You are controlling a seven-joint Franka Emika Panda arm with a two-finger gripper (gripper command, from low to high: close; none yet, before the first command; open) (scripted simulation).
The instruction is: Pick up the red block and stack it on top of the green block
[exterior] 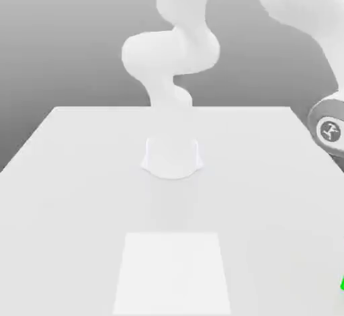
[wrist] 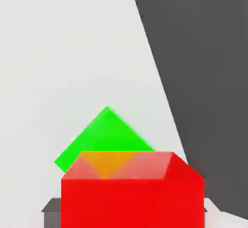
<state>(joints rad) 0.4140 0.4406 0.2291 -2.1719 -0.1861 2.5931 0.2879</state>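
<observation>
Holding the red block across its width, the claw has it close by the green block on the bench! The two look turned differently, so an off-centre release could tip red right off

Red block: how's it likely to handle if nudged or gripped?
The red block looks rigid: straight edges, flat faces. Its smooth faces might slip a little under a light grip. Flat-sided, it would probably slide rather than roll if pushed.
</observation>
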